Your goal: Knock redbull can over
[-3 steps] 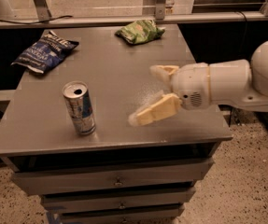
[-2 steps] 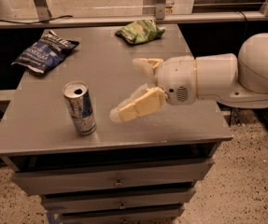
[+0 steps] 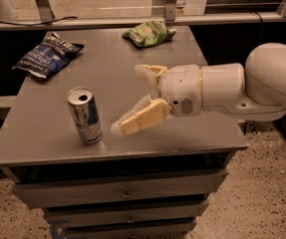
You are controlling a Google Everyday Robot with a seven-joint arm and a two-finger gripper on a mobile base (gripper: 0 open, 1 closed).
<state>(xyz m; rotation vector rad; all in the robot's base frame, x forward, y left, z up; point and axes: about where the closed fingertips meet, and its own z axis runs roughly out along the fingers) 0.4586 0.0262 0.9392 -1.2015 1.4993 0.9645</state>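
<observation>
The redbull can (image 3: 84, 114) stands upright near the front left of the grey table (image 3: 43, 138), blue and silver with its silver top showing. My gripper (image 3: 127, 99) reaches in from the right, just right of the can and a short gap from it. Its fingers (image 3: 138, 117) are spread open and hold nothing. The near finger points at the can's lower half.
A dark blue snack bag (image 3: 47, 55) lies at the back left of the table. A green snack bag (image 3: 148, 32) lies at the back middle. Drawers (image 3: 125, 193) sit under the tabletop. A metal rail (image 3: 132, 20) runs behind the table.
My gripper has moved left across the table toward the can, closing most of the gap. The can has not moved.
</observation>
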